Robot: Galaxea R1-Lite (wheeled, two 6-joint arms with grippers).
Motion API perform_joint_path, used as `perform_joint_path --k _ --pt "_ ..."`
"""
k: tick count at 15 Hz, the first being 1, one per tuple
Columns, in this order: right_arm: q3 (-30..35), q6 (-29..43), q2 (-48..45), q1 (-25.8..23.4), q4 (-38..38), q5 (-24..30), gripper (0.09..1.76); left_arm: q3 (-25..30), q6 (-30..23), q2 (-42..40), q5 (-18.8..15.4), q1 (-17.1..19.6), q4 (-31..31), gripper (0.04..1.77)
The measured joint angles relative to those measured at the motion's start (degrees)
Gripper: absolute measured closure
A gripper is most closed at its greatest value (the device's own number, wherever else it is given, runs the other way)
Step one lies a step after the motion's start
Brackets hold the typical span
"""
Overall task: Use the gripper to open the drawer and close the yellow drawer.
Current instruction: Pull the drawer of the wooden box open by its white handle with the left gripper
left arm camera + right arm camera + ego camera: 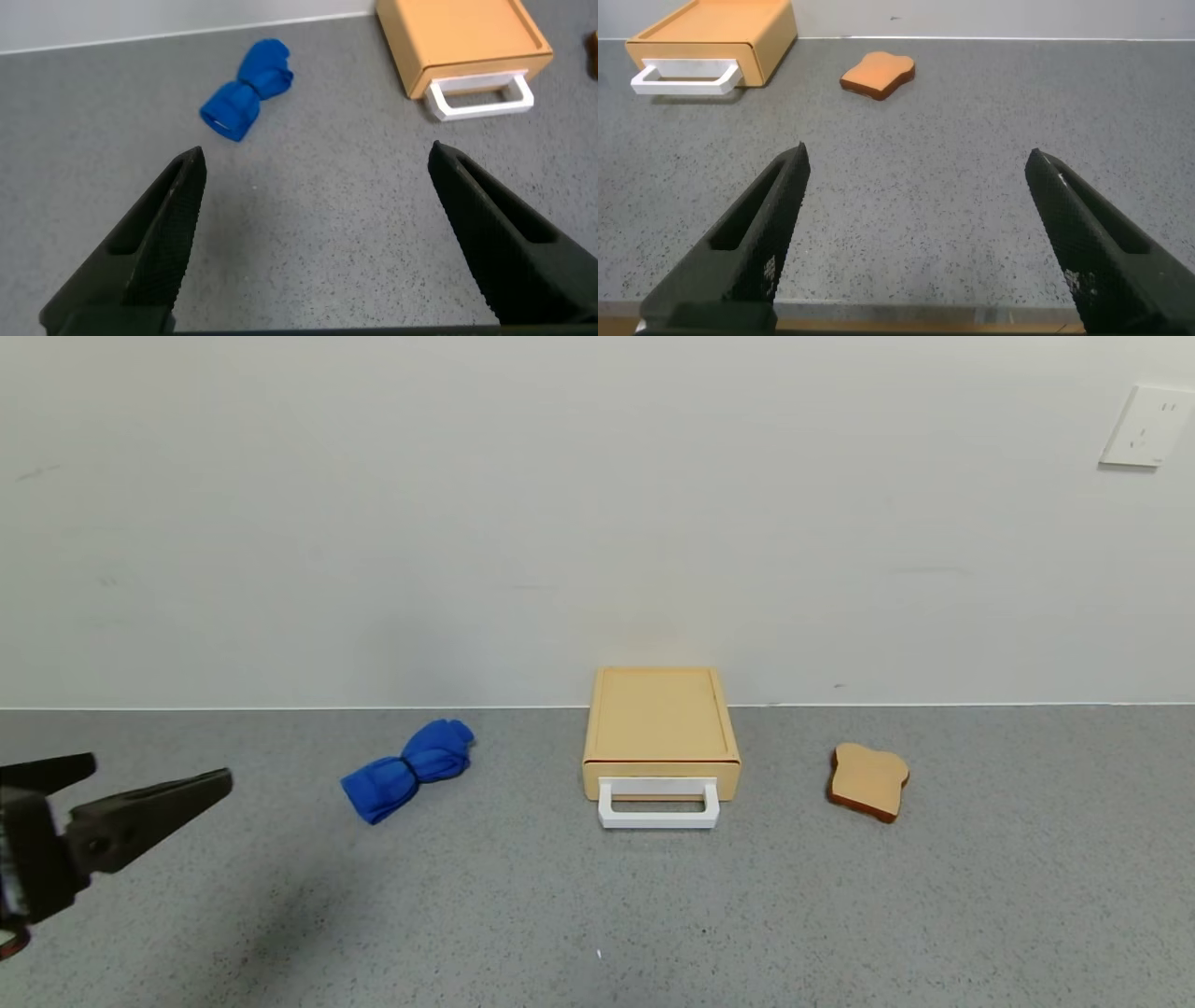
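Observation:
The yellow drawer box (661,719) stands against the wall at the middle back of the grey table. Its drawer is pushed in, and the white loop handle (658,803) sticks out at the front. The box also shows in the left wrist view (462,42) and the right wrist view (724,37). My left gripper (159,775) is open and empty, hovering over the table at the far left, well short of the drawer. It shows open in the left wrist view (318,159). My right gripper (915,159) is open and empty above the table's front edge, out of the head view.
A rolled blue cloth (409,769) lies left of the drawer box. A tan toast slice (868,781) lies to its right. A wall socket (1146,426) is at the upper right. The table's front edge (896,317) lies under the right gripper.

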Motion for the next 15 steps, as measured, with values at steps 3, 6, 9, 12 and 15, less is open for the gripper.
perform_joint_path --k 3,6,9,12,15 --pt "0.0 0.0 0.0 0.0 0.0 0.0 0.15 -8.6 -0.4 12.2 -0.2 -4.4 5.0 0.09" --pt "0.0 0.0 0.0 0.0 0.0 0.0 0.15 -16.1 -1.2 22.2 -0.3 -10.1 9.1 0.09" --pt "0.0 0.0 0.0 0.0 0.0 0.0 0.15 -20.8 -4.0 29.0 -0.7 -15.7 9.8 0.09" --pt "0.0 0.0 0.0 0.0 0.0 0.0 0.15 -24.0 -6.2 34.4 -2.3 -19.4 9.8 0.09" --pt "0.0 0.0 0.0 0.0 0.0 0.0 0.15 -26.8 -9.0 38.5 -4.6 -21.5 9.5 0.09"
